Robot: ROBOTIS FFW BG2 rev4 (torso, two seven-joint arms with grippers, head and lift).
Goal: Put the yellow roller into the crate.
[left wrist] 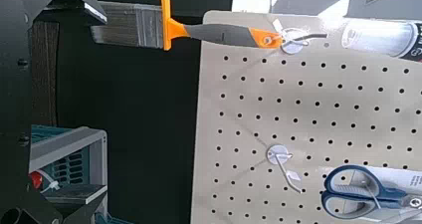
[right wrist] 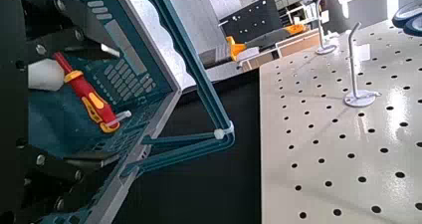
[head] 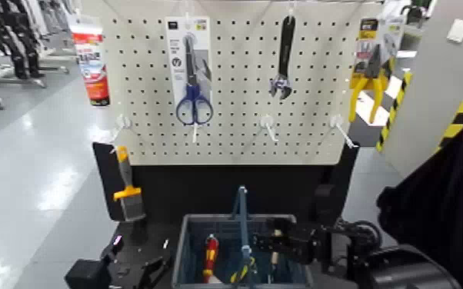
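White-sleeved, the roller [right wrist: 45, 76] lies inside the crate [head: 187, 230], toward its right edge, beside the red screwdriver [head: 211, 254]. The right gripper [right wrist: 111, 105] reaches in over the crate's right edge, its fingers wide apart, one on each side of the sleeve without closing on it. Outside the crate's left edge, the left gripper [head: 141, 244] hangs with its fingers wide and nothing between them, below the brush [head: 130, 188].
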